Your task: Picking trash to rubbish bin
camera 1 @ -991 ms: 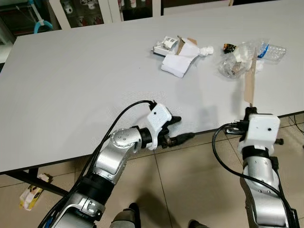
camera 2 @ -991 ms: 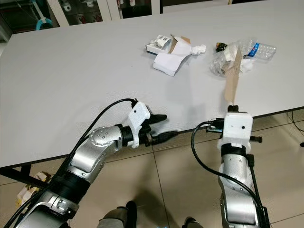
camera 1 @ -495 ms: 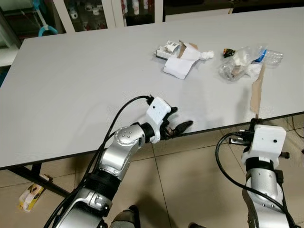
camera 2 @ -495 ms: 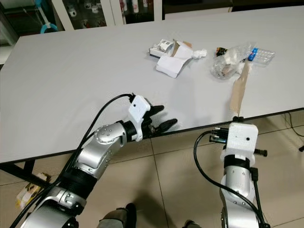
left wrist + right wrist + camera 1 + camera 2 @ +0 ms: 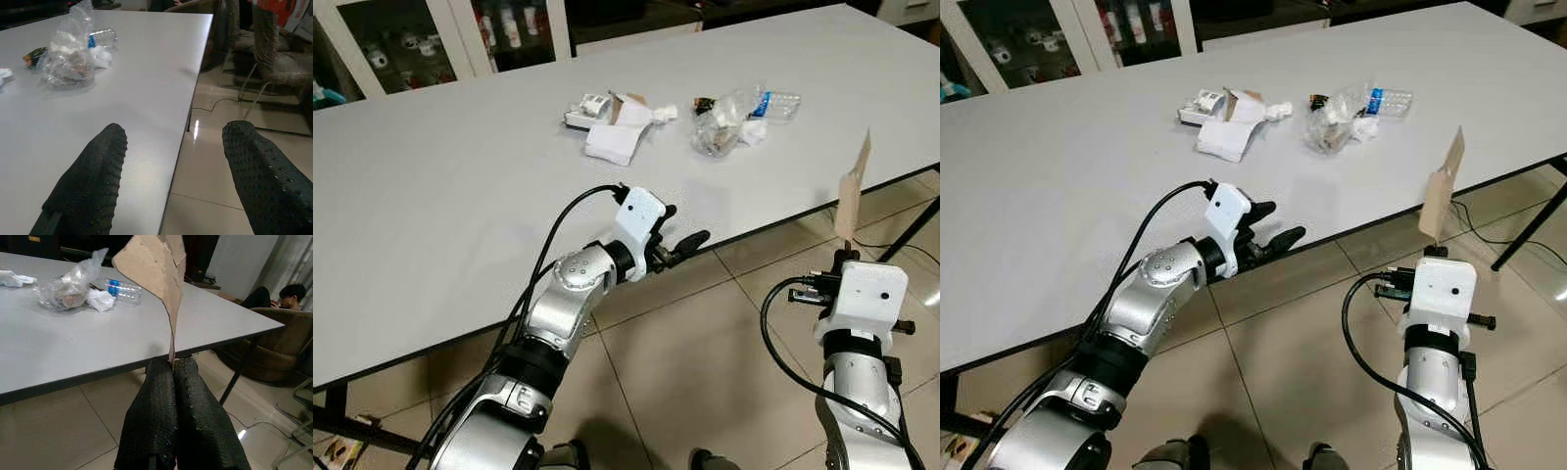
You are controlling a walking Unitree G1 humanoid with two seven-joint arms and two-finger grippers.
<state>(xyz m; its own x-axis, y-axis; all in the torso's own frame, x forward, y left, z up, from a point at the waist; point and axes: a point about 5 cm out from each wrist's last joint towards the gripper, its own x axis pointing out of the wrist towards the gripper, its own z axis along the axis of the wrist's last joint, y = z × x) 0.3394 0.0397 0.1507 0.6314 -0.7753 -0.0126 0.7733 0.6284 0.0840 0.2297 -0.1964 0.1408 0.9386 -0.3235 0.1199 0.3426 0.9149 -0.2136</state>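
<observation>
- Right gripper (image 5: 843, 247) stands off the desk's near edge, above the tiled floor (image 5: 705, 352), its fingers clenched on the lower end of a brown cardboard strip (image 5: 853, 192) that rises upright.
- Left gripper (image 5: 680, 245) reaches over the near edge of the grey desk (image 5: 460, 196), fingers spread apart and grasping nothing.
- Farther back on the desk lie a white folded paper with a small box (image 5: 607, 122) and, just beside it to the right, a crumpled clear plastic bag (image 5: 720, 122) with a plastic bottle (image 5: 775, 102) touching the heap.
- Glass-fronted cabinets (image 5: 431, 39) stand behind the desk.
- Left wrist view: the two black fingers (image 5: 90, 186) are wide apart, one over the desk top, the other over the floor; the plastic bag (image 5: 66, 58) lies well ahead.
- Right wrist view: both fingers (image 5: 156, 426) press together on the cardboard strip (image 5: 161, 269); bag (image 5: 66, 289), white wad and bottle (image 5: 122, 290) lie on the desk beyond; a person (image 5: 274, 296) sits in an armchair in the background.
</observation>
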